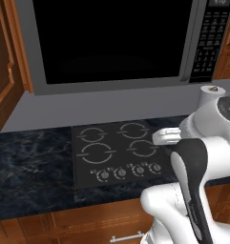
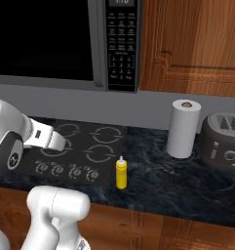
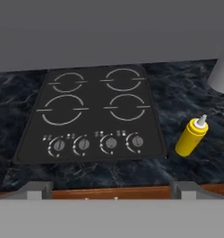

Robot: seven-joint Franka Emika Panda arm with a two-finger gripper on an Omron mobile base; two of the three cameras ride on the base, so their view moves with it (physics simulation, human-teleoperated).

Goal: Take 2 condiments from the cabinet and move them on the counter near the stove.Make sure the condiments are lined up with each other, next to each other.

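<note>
Item 1: yellow squeeze bottle (image 2: 121,173), white pointed nozzle. Stands upright on the desk (image 2: 177,185) just beside the right front corner of the stove (image 2: 80,151), apart from its edge; in the hand view the yellow squeeze bottle (image 3: 191,136) appears tilted (the camera's angle, most likely).

Item 2: stove, flat black cooktop with four grey ring burners and a row of four round knobs along its near edge. Set into the desk, directly under the microwave (image 2: 65,39).

Item 3: desk, dark blue-black marbled stone over brown wooden drawers. Extends to both sides of the stove.

Item 4: paper towel roll (image 2: 183,129), white, upright. Stands well to the right of the stove, against the grey back wall.

Item 5: toaster (image 2: 221,140), dark, two slots. Stands farther right of the stove, just beside the paper towel roll.

Item 6: wall cabinet (image 2: 192,44), reddish-brown panelled door, above and to the right of the stove.

Item 7: pincer (image 3: 111,190). Hovers in front of the desk, short of the stove; two grey fingertips (image 3: 36,189) stand wide apart, released, nothing between them.
</note>
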